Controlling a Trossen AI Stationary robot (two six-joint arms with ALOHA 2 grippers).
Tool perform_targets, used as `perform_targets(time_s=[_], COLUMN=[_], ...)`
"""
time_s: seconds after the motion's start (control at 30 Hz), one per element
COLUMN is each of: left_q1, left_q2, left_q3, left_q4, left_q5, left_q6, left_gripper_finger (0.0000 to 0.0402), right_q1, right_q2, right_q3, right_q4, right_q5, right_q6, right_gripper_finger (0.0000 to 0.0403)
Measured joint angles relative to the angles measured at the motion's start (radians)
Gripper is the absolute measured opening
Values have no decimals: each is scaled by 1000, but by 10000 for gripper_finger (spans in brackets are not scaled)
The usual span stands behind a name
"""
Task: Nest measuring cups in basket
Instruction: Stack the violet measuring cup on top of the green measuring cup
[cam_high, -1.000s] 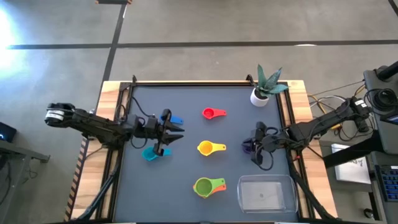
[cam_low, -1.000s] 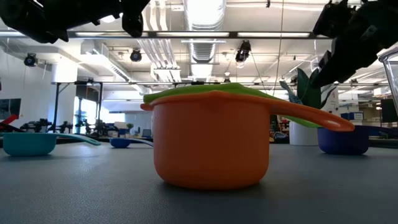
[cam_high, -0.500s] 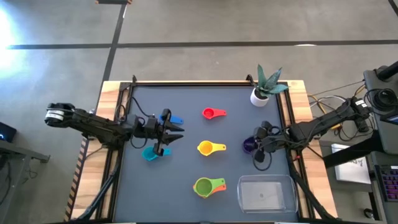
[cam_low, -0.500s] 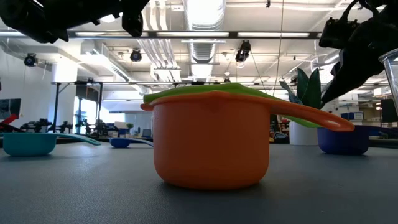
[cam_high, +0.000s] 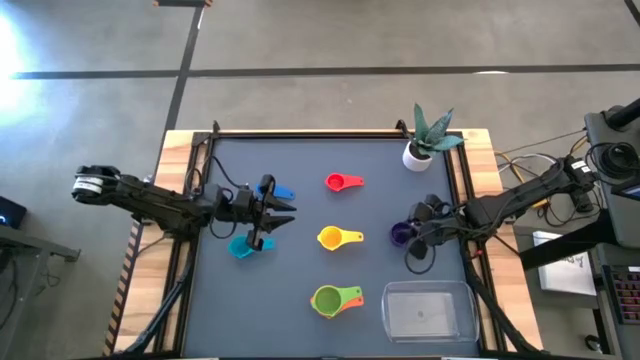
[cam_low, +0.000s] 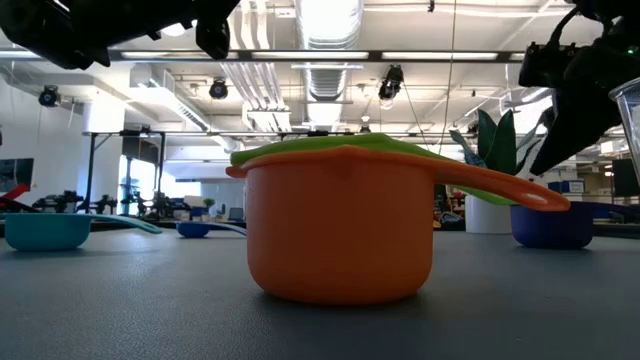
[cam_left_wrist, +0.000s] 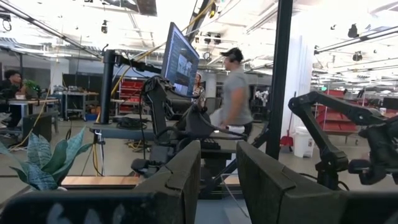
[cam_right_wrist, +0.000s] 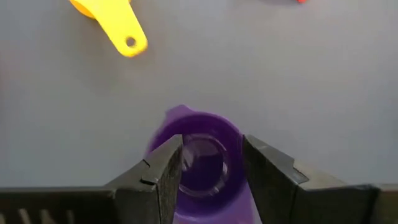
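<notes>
In the high view the right tool sat at the right of the dark table, above the purple measuring cup; its wrist view showed the two fingers spread apart on either side of that cup, whose bowl stood upright on the table, and whether the pads touched it could not be told. The left tool hung at the left of the table with its fingers parted and nothing between them, pointing toward the frame's centre; the blue cup lay just above it in the frame and the teal cup just below. Down the middle of the frame lay the red cup, then the yellow cup, and at lower centre the green cup nested in the orange cup, whose handle pointed right. The low view showed that pair close up, the orange cup carrying the green rim. The clear basket rested at the lower right, just right of the nested pair. A white plant pot stood at the upper right corner.
</notes>
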Motion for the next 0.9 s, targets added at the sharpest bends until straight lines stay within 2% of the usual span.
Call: perform_targets(time_s=[0.3, 0.9], left_q1=[0, 0], left_q2=[0, 0], left_q3=[0, 0], left_q4=[0, 0], left_q5=[-1, -1], left_q6=[-1, -2], left_gripper_finger=[86, 86], right_q1=[-2, -3], right_q2=[0, 2], right_q3=[86, 32], right_q4=[-115, -129], right_q5=[11, 14], right_q6=[24, 67], right_gripper_finger=[171, 171])
